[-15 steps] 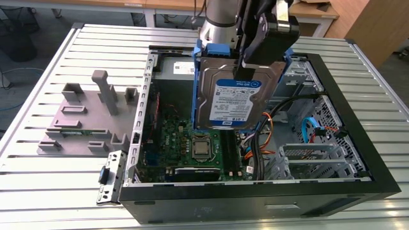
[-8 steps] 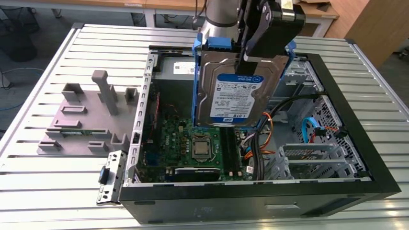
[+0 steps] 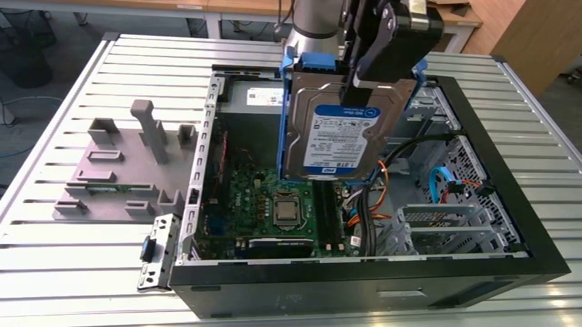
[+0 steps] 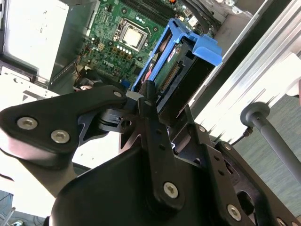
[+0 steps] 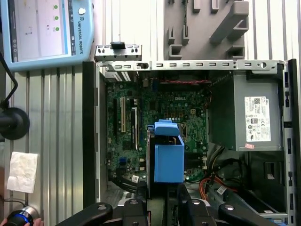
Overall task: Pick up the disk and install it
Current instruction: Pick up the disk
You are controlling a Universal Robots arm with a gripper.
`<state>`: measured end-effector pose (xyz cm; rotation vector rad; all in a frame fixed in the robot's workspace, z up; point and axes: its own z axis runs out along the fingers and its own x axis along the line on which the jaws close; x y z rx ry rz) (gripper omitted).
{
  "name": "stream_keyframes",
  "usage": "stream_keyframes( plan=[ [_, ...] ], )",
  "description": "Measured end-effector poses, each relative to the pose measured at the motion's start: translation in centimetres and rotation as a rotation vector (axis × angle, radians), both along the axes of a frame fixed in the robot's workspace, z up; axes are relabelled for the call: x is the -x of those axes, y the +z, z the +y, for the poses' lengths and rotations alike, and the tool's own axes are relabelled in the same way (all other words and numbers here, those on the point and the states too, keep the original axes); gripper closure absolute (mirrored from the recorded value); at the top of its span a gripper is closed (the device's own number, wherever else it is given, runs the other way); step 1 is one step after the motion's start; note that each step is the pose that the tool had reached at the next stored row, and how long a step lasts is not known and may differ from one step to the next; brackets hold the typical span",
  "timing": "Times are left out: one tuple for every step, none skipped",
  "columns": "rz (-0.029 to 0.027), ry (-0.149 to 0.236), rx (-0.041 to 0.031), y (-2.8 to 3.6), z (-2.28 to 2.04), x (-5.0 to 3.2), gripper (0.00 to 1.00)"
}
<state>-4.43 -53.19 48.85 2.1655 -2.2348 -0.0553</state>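
Observation:
The disk point(image 3: 339, 139), a silver-grey drive with a white-and-blue label in a blue bracket, hangs upright above the open computer case point(image 3: 364, 272), over the motherboard point(image 3: 272, 197). My gripper point(image 3: 366, 87) is shut on the disk's upper part, with the black fingers clamping its two faces. In the second wrist view the fingers point(image 4: 146, 101) pinch the disk's edge point(image 4: 188, 52), with the processor socket point(image 4: 130, 34) below. The first wrist view looks down the blue bracket point(image 5: 168, 155) from my gripper point(image 5: 162, 200) into the case point(image 5: 89, 132).
A grey power-supply box point(image 3: 259, 95) sits in the case's far corner, also in the first wrist view point(image 5: 258, 117). Loose cables point(image 3: 427, 170) and a drive cage point(image 3: 454, 225) fill the case's right side. A grey parts fixture point(image 3: 118, 163) lies at the exterior view's left. A touch pendant point(image 5: 42, 33) lies nearby.

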Motion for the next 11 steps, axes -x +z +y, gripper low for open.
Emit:
stream_keyframes(
  plan=[
    [0.0000, 0.000, 0.0000, 0.00, 0.00, -0.23, 0.65],
    [0.0000, 0.000, 0.0000, 0.00, 0.00, -0.48, 0.65],
    [0.0000, 0.000, 0.0000, 0.00, 0.00, -0.74, 0.65],
    [0.0000, 0.000, 0.0000, 0.00, 0.00, -1.01, 0.65],
    [0.0000, 0.000, -0.0001, 0.00, 0.00, -1.32, 0.65],
    [0.0000, 0.000, 0.0000, 0.00, 0.00, -1.62, 0.65],
    [0.0000, 0.000, 0.0000, 0.00, 0.00, -1.91, 0.65],
    [0.0000, 0.000, -0.0001, 0.00, 0.00, -2.20, 0.65],
    [0.0000, 0.000, -0.0001, 0.00, 0.00, -2.50, 0.65],
    [0.0000, 0.000, 0.0000, 0.00, 0.00, -2.80, 0.65],
    [0.0000, 0.000, 0.0000, 0.00, 0.00, -3.09, 0.65]
  ],
)
